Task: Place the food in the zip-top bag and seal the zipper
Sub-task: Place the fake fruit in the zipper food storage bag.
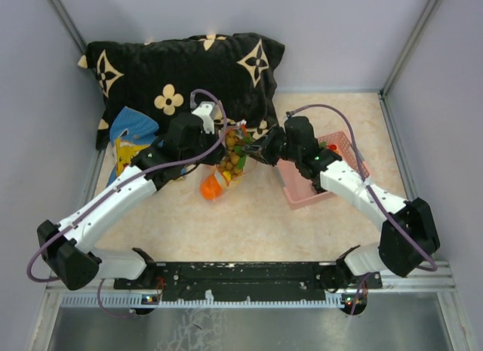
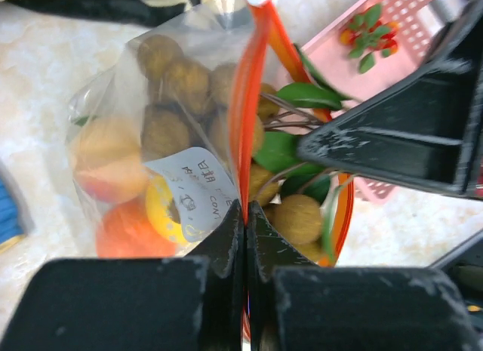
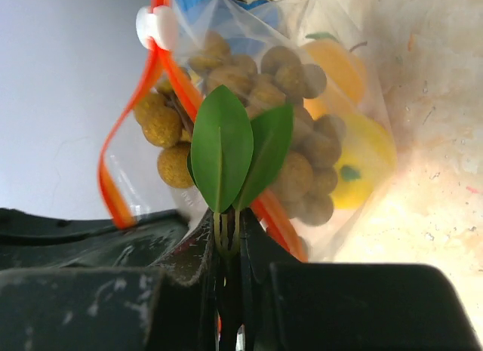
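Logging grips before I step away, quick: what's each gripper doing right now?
Left gripper: closed, pinching the orange zipper strip.
Right gripper: closed on the leaf stems of the brown ball cluster.

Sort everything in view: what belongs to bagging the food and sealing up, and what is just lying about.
Job in hand:
zip-top bag; zipper; brown ball cluster; lemon; orange; red-green sprig; left gripper, shut on the zipper; right gripper, pinching the cluster's stem.

Lying about:
pink basket; black pillow; blue cartoon cloth.
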